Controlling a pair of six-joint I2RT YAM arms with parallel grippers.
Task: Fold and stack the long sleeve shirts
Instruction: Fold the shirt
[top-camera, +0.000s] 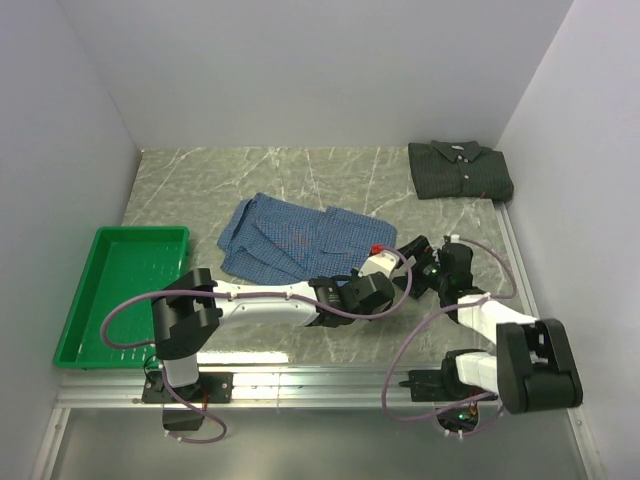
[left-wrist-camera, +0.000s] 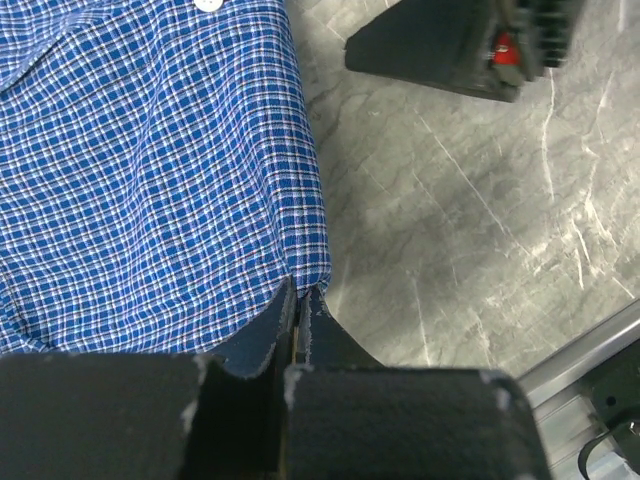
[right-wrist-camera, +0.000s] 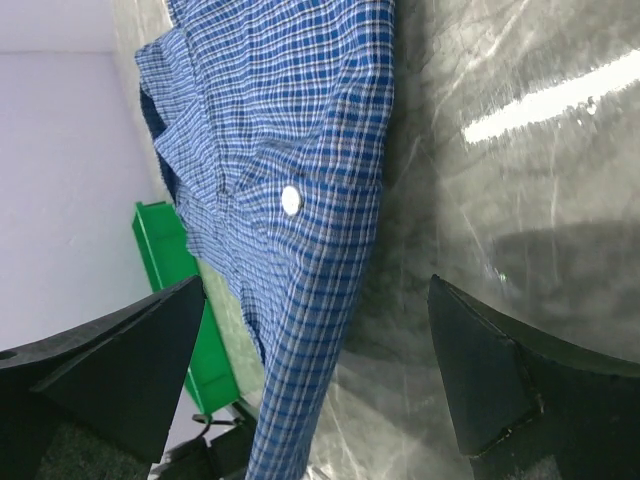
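Left tool pinches the blue shirt (green tray nearby).

tally of the workspace

two shirts: one blue checked shirt and one dark shirt. one green tray. one table of grey marbled surface. two robot arms, the left arm and the right arm. each carries one gripper, so two grippers: the left gripper and the right gripper. each has two fingers, four in all. each wrist view shows one white button on the blue cloth; whether it is the same button cannot be told.
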